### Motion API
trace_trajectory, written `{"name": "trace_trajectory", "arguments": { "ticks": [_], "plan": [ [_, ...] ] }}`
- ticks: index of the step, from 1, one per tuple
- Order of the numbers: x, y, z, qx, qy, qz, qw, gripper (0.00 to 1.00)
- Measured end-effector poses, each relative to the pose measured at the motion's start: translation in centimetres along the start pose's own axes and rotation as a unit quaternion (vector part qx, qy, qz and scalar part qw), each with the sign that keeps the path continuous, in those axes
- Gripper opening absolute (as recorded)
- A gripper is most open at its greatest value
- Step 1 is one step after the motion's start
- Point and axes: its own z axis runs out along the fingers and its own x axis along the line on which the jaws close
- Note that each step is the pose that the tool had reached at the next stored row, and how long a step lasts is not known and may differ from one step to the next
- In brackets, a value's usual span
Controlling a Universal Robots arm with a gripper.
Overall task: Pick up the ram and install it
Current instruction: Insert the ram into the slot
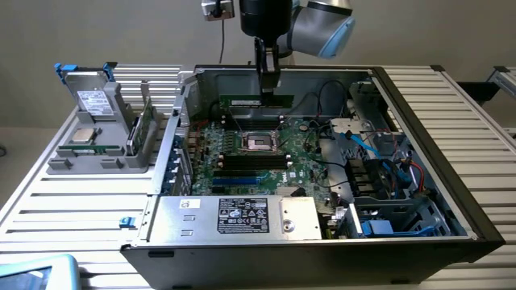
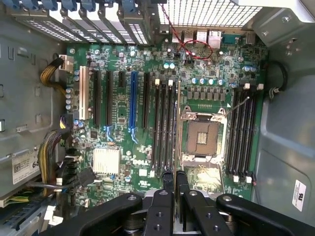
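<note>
In the exterior view the ram (image 1: 241,101), a long green stick, hangs level inside the open computer case, above the far part of the motherboard (image 1: 241,175). My gripper (image 1: 270,90) comes straight down from above and is shut on the stick just right of its middle. Below and in front of it lie the empty processor socket (image 1: 260,142) and a bank of black memory slots (image 1: 254,161). In the wrist view my gripper (image 2: 174,178) points down at the board, with the ram showing as a thin edge (image 2: 177,123) running between the memory slots (image 2: 165,123) and the socket (image 2: 203,135).
A second bank of memory slots (image 2: 241,128) lies on the socket's other side. The case walls (image 1: 427,121) surround the board, with cables and drive bays (image 1: 379,175) at the exterior view's right and the power supply (image 1: 241,219) in front. A grey parts holder (image 1: 96,145) stands outside at the left.
</note>
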Motion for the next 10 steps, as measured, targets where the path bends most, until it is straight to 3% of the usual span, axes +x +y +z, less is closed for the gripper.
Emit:
{"name": "trace_trajectory", "arguments": {
  "ticks": [10],
  "plan": [
    [0.2,0.11,1.82,-0.0001,0.0005,0.001,1.0,0.14]
  ]
}}
